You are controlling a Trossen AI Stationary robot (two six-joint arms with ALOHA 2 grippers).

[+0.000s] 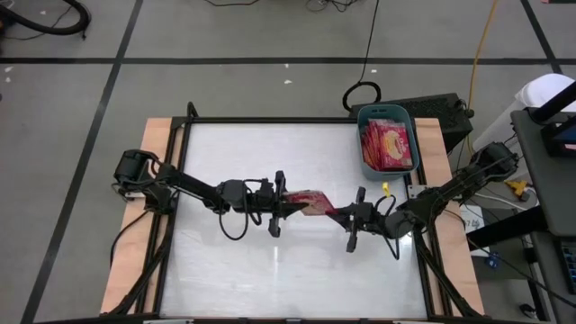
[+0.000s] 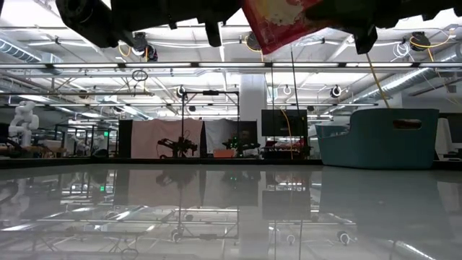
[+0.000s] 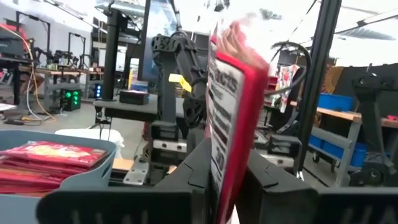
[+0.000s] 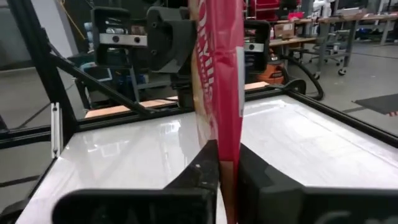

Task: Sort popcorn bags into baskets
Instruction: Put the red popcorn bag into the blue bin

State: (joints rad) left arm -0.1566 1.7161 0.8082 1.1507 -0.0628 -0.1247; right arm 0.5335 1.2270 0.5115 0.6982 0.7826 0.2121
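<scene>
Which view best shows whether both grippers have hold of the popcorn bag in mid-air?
The high view: the popcorn bag spans between left gripper and right gripper. Each wrist view shows only its own fingers clamping the bag's edge. The low view shows only the bag's lower part, above the table.

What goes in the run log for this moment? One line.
left gripper: shut on bag | right gripper: shut on bag | bag: held mid-air between both | basket: holds bags
</scene>
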